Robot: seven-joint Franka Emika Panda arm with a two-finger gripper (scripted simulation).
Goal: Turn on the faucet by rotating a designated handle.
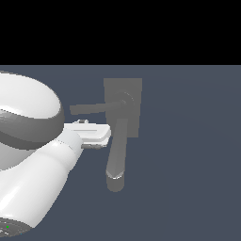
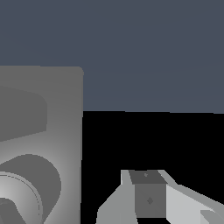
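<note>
The grey faucet has a flat base plate (image 1: 133, 94), a round hub (image 1: 123, 101) and a thick spout (image 1: 116, 157) that runs toward the camera. The handle (image 1: 89, 109) is a thin straight bar that juts from the hub to the exterior view's left. My white hand (image 1: 94, 134) sits just below the handle and beside the spout, and its fingers are hidden there. In the wrist view my gripper (image 2: 151, 194) shows as one closed cluster with no gap and nothing in it. It is beside the base plate (image 2: 52, 113) and hub (image 2: 22, 192).
My thick white arm (image 1: 28, 155) fills the exterior view's lower left. A plain dark blue-grey floor (image 1: 188, 141) lies all around the faucet. No other objects are in view.
</note>
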